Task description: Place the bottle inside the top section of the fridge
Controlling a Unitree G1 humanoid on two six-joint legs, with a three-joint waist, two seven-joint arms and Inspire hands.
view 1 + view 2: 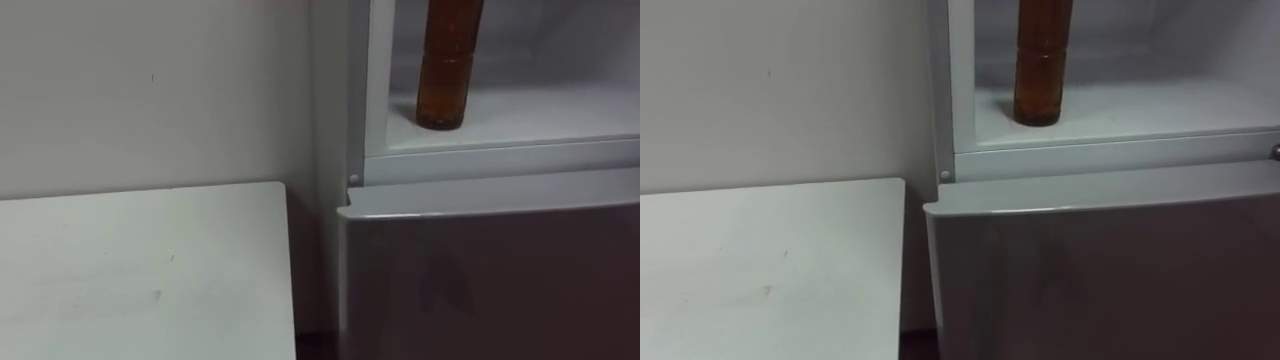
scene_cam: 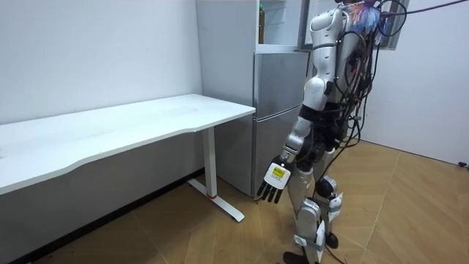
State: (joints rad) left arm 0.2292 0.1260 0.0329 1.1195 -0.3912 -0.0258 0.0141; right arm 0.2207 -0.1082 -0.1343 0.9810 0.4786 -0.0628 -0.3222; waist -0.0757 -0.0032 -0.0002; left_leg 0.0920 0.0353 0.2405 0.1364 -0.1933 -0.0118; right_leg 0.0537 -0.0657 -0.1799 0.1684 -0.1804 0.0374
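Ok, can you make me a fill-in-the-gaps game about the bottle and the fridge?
1. The bottle stands ____ on the upper fridge shelf.
2. The drink inside the bottle is ____ in colour.
3. The lower fridge door under it is ____.
4. The robot's left hand hangs by its side, fingers relaxed, holding ____.

Missing words: upright; brown; shut; nothing.

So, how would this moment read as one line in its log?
brown bottle: upright on upper fridge shelf | left hand: open, empty, hanging low | robot: standing at the fridge
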